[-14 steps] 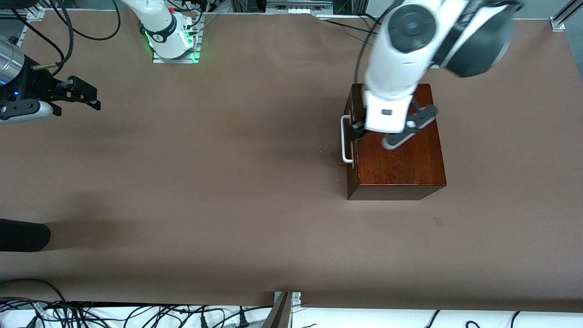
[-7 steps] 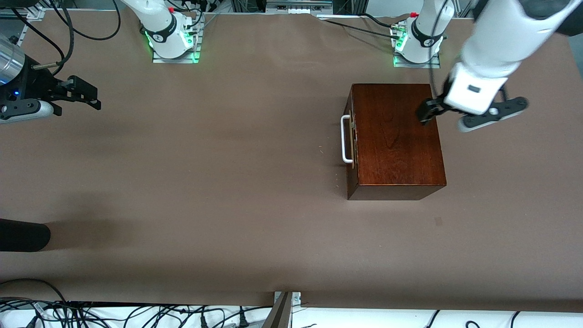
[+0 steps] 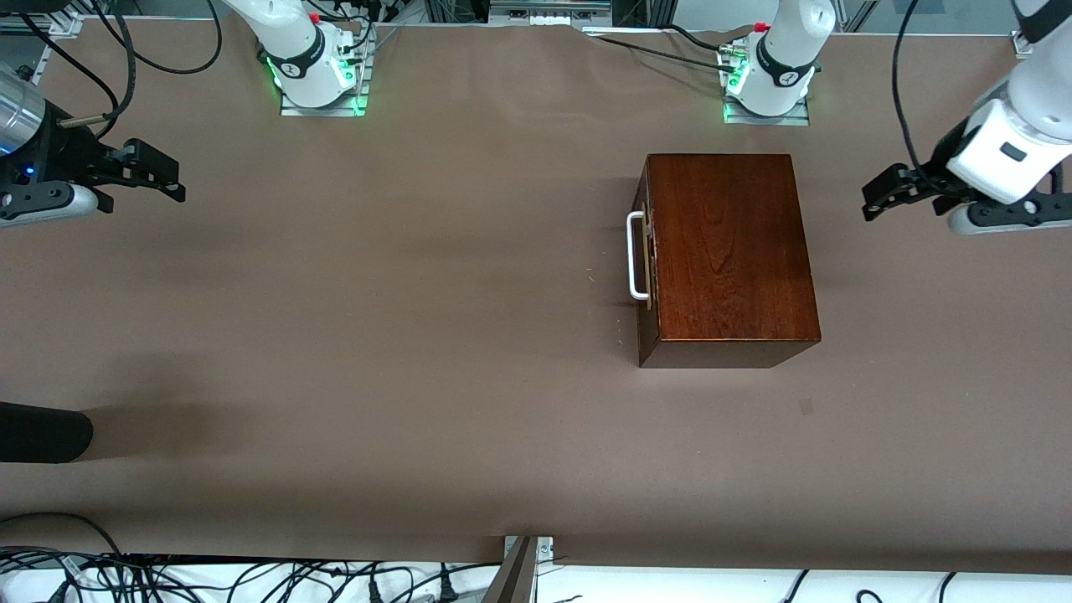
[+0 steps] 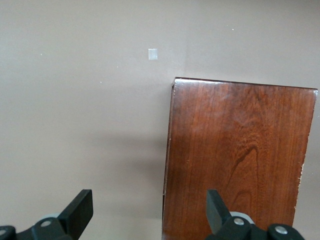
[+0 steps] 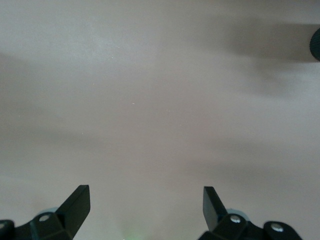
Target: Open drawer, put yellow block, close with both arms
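Note:
The glossy dark-brown wooden box stands toward the left arm's end of the table, also seen in the left wrist view. Its drawer is pushed in, with the white bar handle facing the right arm's end. The yellow block is out of view. My left gripper is open and empty, over bare table beside the box at the left arm's end. My right gripper is open and empty over bare table at the right arm's end, and the arm waits.
A brown mat covers the table. A dark rounded object lies at the right arm's end, near the front camera. A small pale mark sits on the mat nearer the camera than the box. Cables run along the table's edges.
My left gripper has moved off the drawer handle, crossed over the box top and now hangs over the table at the left arm's end. The right arm has not moved.

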You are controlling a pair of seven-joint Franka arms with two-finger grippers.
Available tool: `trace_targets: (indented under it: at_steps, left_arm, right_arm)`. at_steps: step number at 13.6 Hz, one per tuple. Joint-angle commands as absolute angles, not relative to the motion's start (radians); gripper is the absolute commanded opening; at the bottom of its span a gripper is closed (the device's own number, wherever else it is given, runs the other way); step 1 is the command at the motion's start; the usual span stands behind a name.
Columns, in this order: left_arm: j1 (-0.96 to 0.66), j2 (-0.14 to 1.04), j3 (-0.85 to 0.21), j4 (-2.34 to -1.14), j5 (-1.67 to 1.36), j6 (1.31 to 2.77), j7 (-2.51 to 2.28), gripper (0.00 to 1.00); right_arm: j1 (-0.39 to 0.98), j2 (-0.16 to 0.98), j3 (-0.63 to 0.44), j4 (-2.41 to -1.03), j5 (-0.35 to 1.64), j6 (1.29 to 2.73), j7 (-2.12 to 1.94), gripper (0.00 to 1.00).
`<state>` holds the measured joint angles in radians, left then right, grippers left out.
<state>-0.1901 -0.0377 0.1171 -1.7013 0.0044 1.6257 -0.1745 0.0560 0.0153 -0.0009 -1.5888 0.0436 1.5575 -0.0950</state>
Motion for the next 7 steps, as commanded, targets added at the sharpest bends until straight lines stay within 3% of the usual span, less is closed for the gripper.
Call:
trace_targets:
  at_steps: [1,7]
  left_arm:
    - [-0.193,-0.06,0.118,-1.721,-0.015,1.64,-0.146,1.0]
    - [-0.187,-0.064,0.123,-1.717,-0.015,1.637,-0.146,1.0]
  right_arm:
    - [0.058,0.014,-0.003,-1.575,0.06,1.543,-0.097,1.0]
    - [0.058,0.014,-0.005,-1.577,0.06,1.539,-0.107,1.0]
